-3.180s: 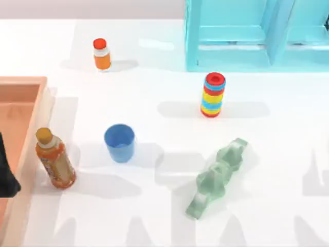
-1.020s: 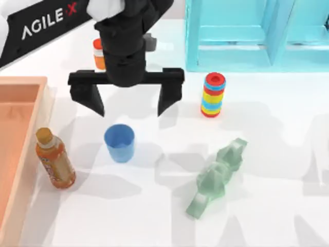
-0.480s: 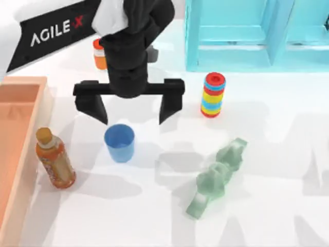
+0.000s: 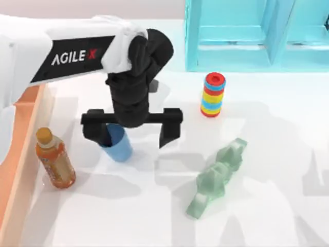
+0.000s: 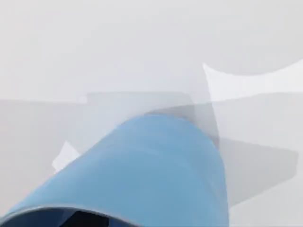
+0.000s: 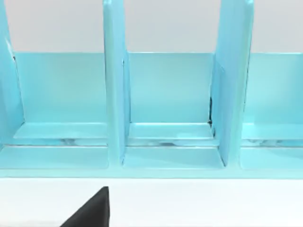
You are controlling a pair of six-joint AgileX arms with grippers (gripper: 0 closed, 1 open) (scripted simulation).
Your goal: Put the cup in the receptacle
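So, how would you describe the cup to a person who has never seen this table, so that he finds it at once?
Start at the orange-brown receptacle along the table's left edge, then move right past the orange bottle standing beside it. The cup is next, directly under the open left gripper, one finger at its rim. It is the only plain blue item, round and shorter than the bottle.

A smooth, matt blue plastic look is shown by the cup [image 4: 117, 146]. The left gripper [image 4: 132, 129] is rendered in matt black. The table [image 4: 267, 206] appears smooth, white and faintly glossy. The receptacle [image 4: 23, 154] is finished in matt orange-brown, the green toy [image 4: 216, 177] looking slightly translucent.
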